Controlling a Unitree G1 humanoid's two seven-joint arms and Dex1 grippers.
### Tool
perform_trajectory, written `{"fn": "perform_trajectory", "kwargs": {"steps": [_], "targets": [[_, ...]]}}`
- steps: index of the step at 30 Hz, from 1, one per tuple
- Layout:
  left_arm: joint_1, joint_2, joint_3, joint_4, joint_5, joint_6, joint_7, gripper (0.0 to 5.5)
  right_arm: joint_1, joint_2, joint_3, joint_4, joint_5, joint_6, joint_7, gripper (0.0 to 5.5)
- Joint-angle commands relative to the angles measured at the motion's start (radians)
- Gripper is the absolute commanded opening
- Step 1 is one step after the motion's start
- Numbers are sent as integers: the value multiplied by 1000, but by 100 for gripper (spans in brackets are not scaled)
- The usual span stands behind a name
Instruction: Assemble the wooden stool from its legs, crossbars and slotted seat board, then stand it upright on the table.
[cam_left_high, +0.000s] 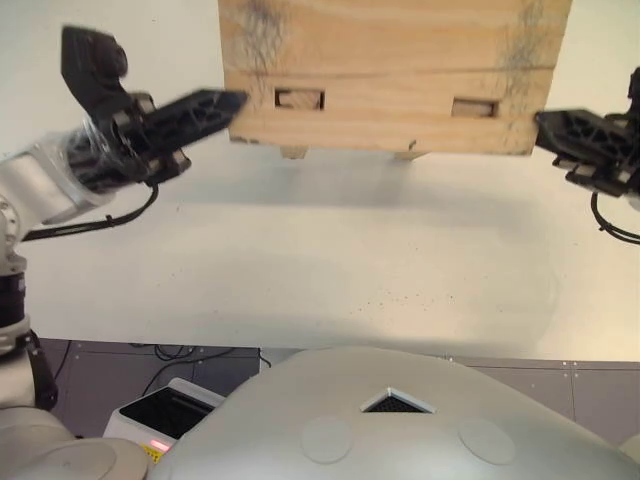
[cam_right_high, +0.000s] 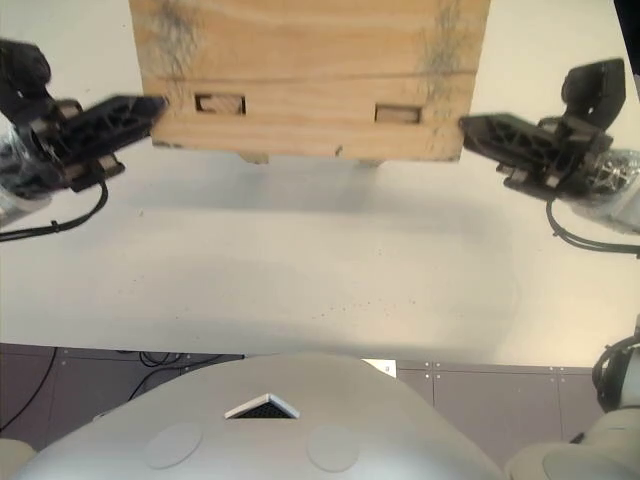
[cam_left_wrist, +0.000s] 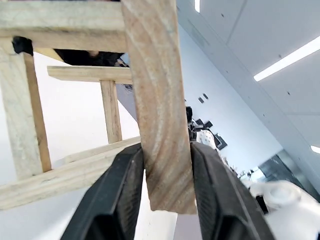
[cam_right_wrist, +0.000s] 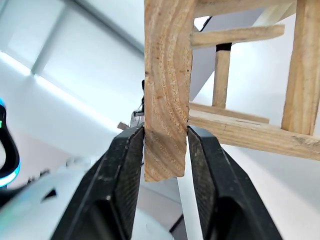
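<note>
The left gripper (cam_left_high: 228, 104) is clamped on the left edge of the seat board (cam_left_high: 390, 60) and the right gripper (cam_right_high: 470, 128) on its right edge, each with both fingers pressed flat against the wood. Both arms reach inward from the sides. The board is held up above the far middle of the table (cam_left_high: 300, 260), legs (cam_left_wrist: 111, 110) and crossbars (cam_left_wrist: 85, 73) fitted beneath.

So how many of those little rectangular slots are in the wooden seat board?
2, both along the seat board's near edge: a left slot and a right slot, each inward from a corner. Others may be hidden past the picture's top.
</note>
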Motion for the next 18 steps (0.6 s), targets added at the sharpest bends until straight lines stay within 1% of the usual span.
{"fn": "perform_trajectory", "kwargs": {"steps": [1, 2, 3, 5, 8, 11, 12, 13, 16, 18], "targets": [[-218, -50, 29, 282, -87, 112, 517, 131, -447, 147, 63, 293, 281, -7, -701, 131], [-238, -66, 5, 355, -87, 125, 558, 131, -503, 200, 65, 361, 265, -26, -789, 131], [-262, -72, -36, 425, -81, 144, 563, 131, -556, 255, 61, 426, 234, -41, -856, 131], [-325, -97, -70, 558, -12, 178, 560, 131, -635, 356, 46, 529, 168, -75, -948, 131], [-491, -144, -93, 746, 179, 232, 444, 132, -723, 458, 11, 658, 86, -111, -1028, 131], [-661, -177, -122, 923, 353, 194, 340, 132, -782, 507, -32, 757, 3, -133, -1049, 131], [-705, -186, -127, 970, 401, 172, 300, 170, -794, 516, -40, 777, -24, -136, -1040, 131], [-741, -194, -122, 1004, 433, 158, 249, 190, -803, 526, -56, 793, -41, -139, -1031, 168], [-824, -220, -61, 1119, 534, 91, 165, 231, -826, 547, -105, 843, -106, -161, -996, 212], [-853, -209, -11, 1182, 623, 57, 101, 266, -829, 521, -146, 878, -176, -163, -902, 252]]}}
